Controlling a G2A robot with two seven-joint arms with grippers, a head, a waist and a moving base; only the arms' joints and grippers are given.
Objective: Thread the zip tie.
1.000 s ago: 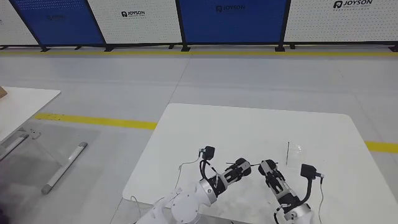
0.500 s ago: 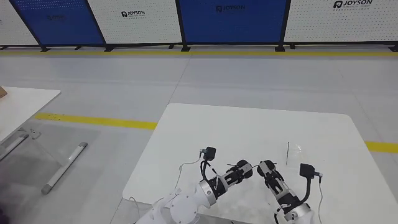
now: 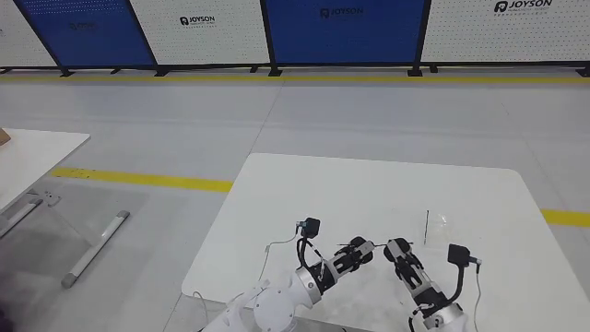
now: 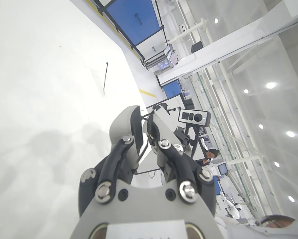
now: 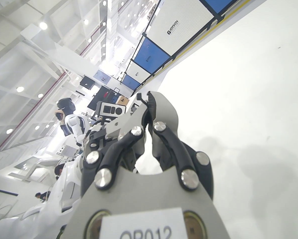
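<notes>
My two grippers meet tip to tip above the near part of the white table (image 3: 369,184). The right gripper (image 3: 392,247) (image 5: 147,100) is shut on a black zip tie, whose small head (image 5: 139,97) sticks out past the fingertips. Facing it, the left gripper (image 3: 367,250) (image 4: 144,123) has its fingers close together around a thin dark strand of zip tie (image 4: 142,151). A second black zip tie (image 3: 427,226) (image 4: 105,78) lies straight and loose on the table, beyond the right gripper.
A small clear scrap (image 3: 443,219) lies beside the loose zip tie. The table's front edge is close under both arms. Blue and white pegboard panels (image 3: 341,14) stand far behind, across the floor.
The left gripper has shifted only slightly, the right one not at all. They remain tip to tip. The loose zip tie has not moved.
</notes>
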